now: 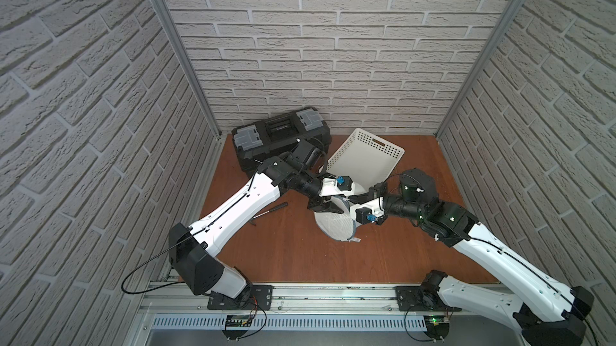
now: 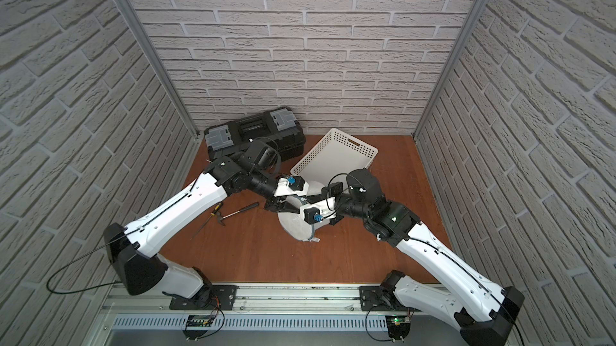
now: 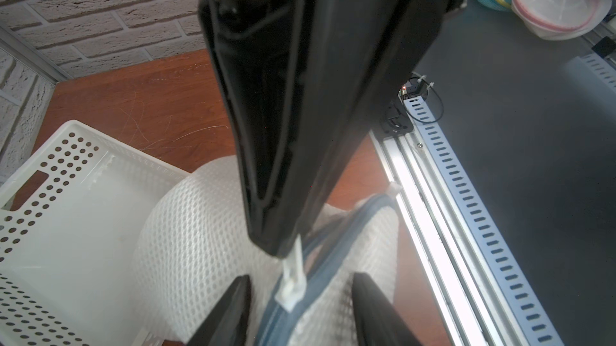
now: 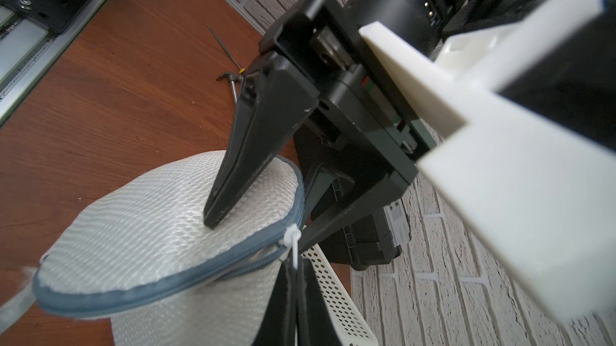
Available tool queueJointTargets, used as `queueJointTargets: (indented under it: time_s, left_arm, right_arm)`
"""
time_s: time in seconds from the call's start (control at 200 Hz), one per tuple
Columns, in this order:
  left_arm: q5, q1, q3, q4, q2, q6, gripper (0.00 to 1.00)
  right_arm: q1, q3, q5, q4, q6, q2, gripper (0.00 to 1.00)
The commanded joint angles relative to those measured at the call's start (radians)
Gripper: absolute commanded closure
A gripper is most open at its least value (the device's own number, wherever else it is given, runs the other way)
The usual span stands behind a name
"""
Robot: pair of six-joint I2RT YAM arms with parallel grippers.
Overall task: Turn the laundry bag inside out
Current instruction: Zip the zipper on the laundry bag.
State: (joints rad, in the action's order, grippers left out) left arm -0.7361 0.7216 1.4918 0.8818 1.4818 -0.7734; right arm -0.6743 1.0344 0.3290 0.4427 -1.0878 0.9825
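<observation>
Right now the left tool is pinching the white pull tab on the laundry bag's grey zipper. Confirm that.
Not the left. The right tool is pinching the white pull tab on the laundry bag's grey zipper; the right wrist view shows its jaws shut on the tab. The left tool stands open astride the bag's rim.

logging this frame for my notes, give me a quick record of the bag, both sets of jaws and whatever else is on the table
laundry bag: white mesh, grey zipper, held up above the wooden table beside the white basket
right gripper: jaws shut on the white zip tie at the zipper
left gripper: jaws apart, straddling the bag's zipped rim
also there: black toolbox, hammer, screwdriver
</observation>
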Motion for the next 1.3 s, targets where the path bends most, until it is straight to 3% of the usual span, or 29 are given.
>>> queueJointTargets:
  time_s: [0.0,0.785,1.02,1.16,1.295]
  left_arm:
    - [0.020,0.000,-0.016,0.026,-0.033,-0.015,0.49]
    - [0.028,-0.028,0.008,0.052,-0.047,-0.012,0.97]
    - [0.025,-0.066,-0.005,0.075,-0.099,-0.011,1.00]
    - [-0.001,-0.090,-0.024,0.076,-0.142,0.003,1.00]
    - [-0.094,-0.138,-0.068,0.011,-0.201,0.072,1.00]
  right_arm:
    - [-0.010,0.020,-0.001,-0.055,0.005,-0.016,0.97]
    - [-0.031,-0.020,-0.079,-0.015,-0.034,-0.034,0.97]
    - [-0.019,-0.054,-0.222,-0.006,-0.021,-0.063,0.97]
    - [0.010,-0.087,-0.232,0.000,-0.002,-0.080,0.97]
    - [0.053,-0.126,-0.217,-0.018,0.051,-0.095,0.97]
